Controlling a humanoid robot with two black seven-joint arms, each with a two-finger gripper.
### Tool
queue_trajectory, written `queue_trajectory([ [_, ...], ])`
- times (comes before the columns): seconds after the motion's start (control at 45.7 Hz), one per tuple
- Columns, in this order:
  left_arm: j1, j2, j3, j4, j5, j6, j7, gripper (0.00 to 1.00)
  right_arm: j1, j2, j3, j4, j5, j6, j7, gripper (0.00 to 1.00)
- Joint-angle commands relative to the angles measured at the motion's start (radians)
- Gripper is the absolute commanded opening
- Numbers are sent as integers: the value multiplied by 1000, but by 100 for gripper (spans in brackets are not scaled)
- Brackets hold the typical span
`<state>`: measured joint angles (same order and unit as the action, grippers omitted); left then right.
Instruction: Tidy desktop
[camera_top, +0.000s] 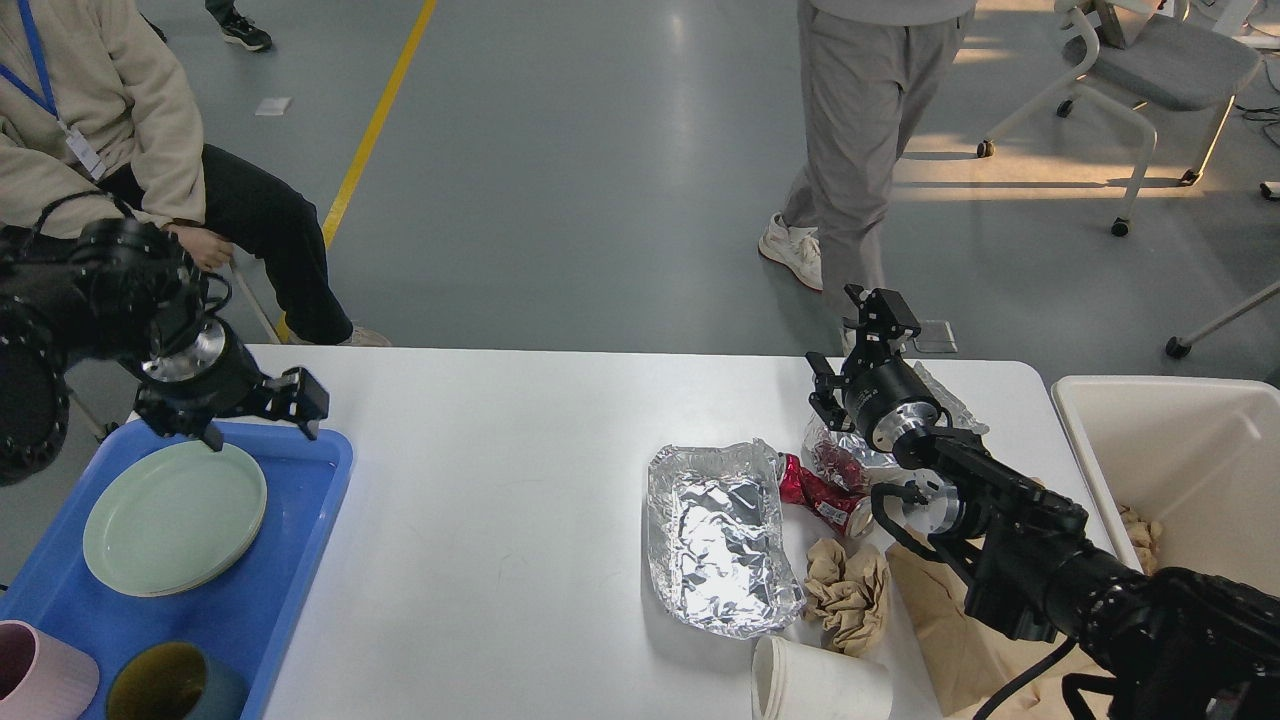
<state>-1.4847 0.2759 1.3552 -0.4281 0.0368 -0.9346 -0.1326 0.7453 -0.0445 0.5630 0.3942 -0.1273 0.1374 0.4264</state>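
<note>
Right of the foil tray (722, 540) on the desktop (500, 480), litter lies bunched: a red wrapper (815, 497), crumpled paper (848, 592), a brown bag (950, 640) and a cup (820, 685), presumably awaiting the bin (1180, 470) farther right. Our right gripper (848, 345) hovers above them, fingers parted, holding nothing. Far left of the foil tray, our left gripper (262, 410) hangs spread and empty over the blue tray (300, 540), where the plates (172, 518) sit stacked, we judge as sorted crockery. Our right arm hides part of the bag; two mugs are cut off.

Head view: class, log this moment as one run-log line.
left hand: open, empty, above blue tray | right hand: open, over wrappers | green plate: in tray | desktop: litter remains
</note>
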Motion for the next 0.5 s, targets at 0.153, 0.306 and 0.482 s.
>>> queue_trajectory([
  [0.153,-141,0,-344,161,-6,54,-1,96,0,0,0,0,0,1,0,100],
  [0.306,-140,0,-614,242,-5,152,1,96,0,0,0,0,0,1,0,100],
  [0.482,-134,14,-768,244,-3,281,-4,96,0,0,0,0,0,1,0,100],
])
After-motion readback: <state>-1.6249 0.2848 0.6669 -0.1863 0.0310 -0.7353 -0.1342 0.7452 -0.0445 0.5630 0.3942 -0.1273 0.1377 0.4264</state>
